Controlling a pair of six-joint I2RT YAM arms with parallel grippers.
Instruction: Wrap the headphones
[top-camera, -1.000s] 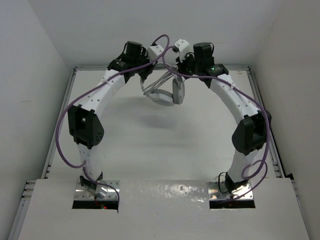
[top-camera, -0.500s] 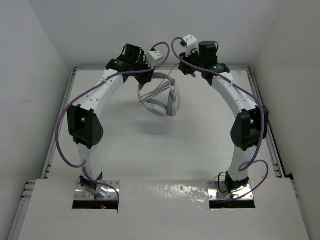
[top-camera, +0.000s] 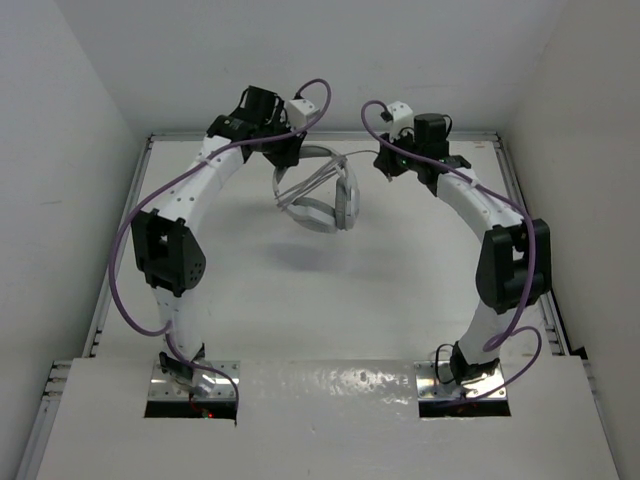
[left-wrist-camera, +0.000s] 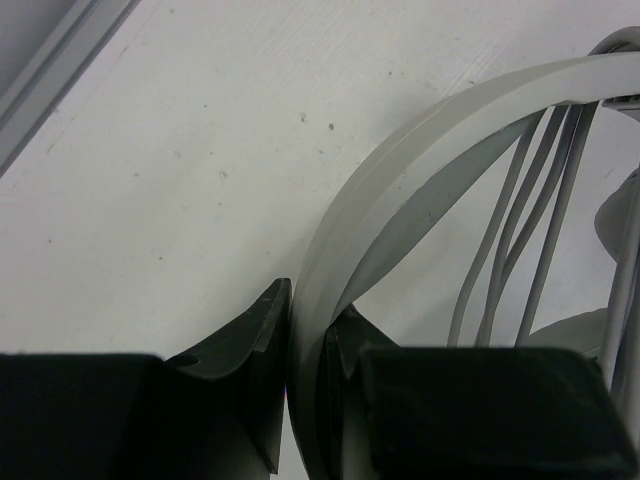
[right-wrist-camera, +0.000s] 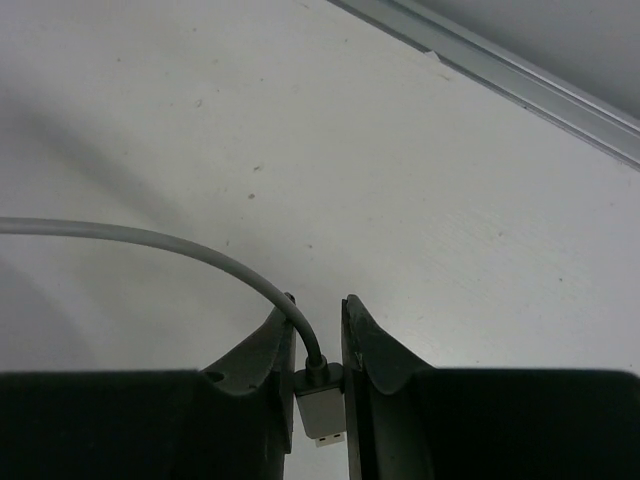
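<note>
Holding one headphones (top-camera: 318, 213): left gripper (left-wrist-camera: 308, 310) on headband (left-wrist-camera: 400, 140), right gripper (right-wrist-camera: 319, 305) on plug (right-wrist-camera: 320, 410).

One pair of headphones (top-camera: 322, 195), at the far middle of the one white table (top-camera: 330, 300). One headband (left-wrist-camera: 400, 150) and two ear cups (top-camera: 349, 205). One thin grey cable (right-wrist-camera: 150, 240), ending in one USB plug (right-wrist-camera: 320, 415); at least four runs of that cable counted inside the headband's arc in the left wrist view.

Two robot arms: the left arm (top-camera: 190, 195) and the right arm (top-camera: 478, 205). Two grippers: the left gripper (left-wrist-camera: 307, 310) and the right gripper (right-wrist-camera: 318, 305), with two dark fingers (left-wrist-camera: 255, 340) apiece, four in all. Two white wrist cameras (top-camera: 300, 108), one per arm. Two purple cables (top-camera: 125, 270), one looping along each arm. Two metal base plates (top-camera: 190, 385) at the near edge, left and right.
</note>
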